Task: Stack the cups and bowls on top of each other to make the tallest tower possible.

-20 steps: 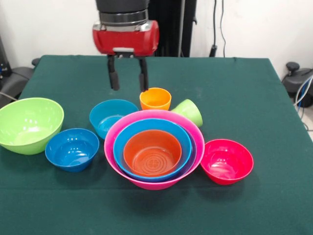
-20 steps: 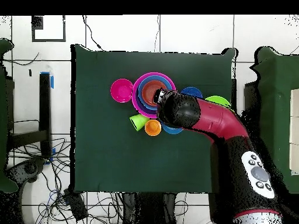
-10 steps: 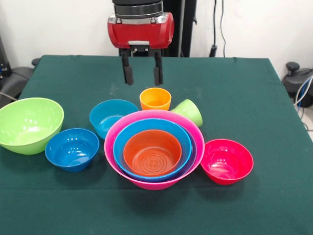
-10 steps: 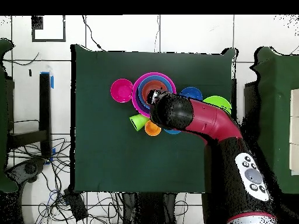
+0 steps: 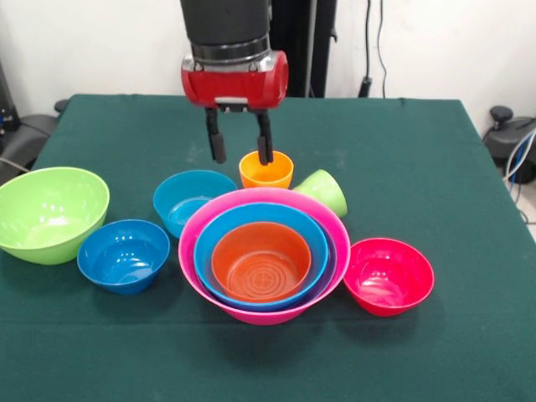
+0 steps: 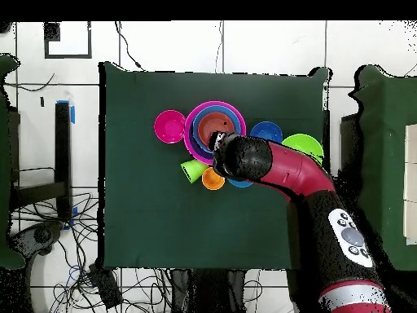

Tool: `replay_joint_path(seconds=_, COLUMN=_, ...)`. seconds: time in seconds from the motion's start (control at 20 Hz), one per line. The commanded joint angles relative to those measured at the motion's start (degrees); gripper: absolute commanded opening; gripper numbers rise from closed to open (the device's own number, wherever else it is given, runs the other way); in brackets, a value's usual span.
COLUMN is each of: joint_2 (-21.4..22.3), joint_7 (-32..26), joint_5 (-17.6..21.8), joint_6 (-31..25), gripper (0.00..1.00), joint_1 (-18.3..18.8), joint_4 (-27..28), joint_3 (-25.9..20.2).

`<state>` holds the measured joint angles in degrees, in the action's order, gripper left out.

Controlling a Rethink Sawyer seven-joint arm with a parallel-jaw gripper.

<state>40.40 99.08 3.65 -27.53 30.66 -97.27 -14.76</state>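
The gripper point(image 5: 241, 146) hangs with fingers point(image 5: 218, 142) spread, high above the nested bowls; the orange cup point(image 5: 266, 169) stands upright on the worktop point(image 5: 402, 167) behind the big pink bowl point(image 5: 264, 318) holding nested bowls.

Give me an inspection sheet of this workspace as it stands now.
Surface: green table cloth, flat.
Job's things: tower of pink bowl holding blue and orange bowls. Orange cup upright behind it; lime green cup tipped on its side. Loose bowls: lime green bowl, dark blue bowl, teal bowl, red-pink bowl.
Clutter: nothing seen.
Grippers: gripper open, high above the nested bowls; touching nothing.
Cables: cables tangled on the floor; more down the wall.
Surroundings: white wall, tiled floor, dark chairs at the sides.
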Motion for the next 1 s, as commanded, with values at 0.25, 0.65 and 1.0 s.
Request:
replay_joint_path(seconds=0.25, joint_2=-4.7, joint_7=3.9, joint_5=2.7, joint_6=3.3, gripper=1.0, joint_1=1.2, joint_4=-3.3, joint_3=-0.6)
replay_joint_path(seconds=0.65, joint_2=-2.7, joint_7=4.8, joint_5=2.5, joint_6=3.9, gripper=1.0, joint_1=1.5, joint_4=-7.2, joint_3=-0.6)
replay_joint_path(seconds=1.0, joint_2=-2.0, joint_7=4.8, joint_5=1.8, joint_6=3.3, gripper=1.0, joint_1=1.5, joint_4=-8.6, joint_3=-1.2)
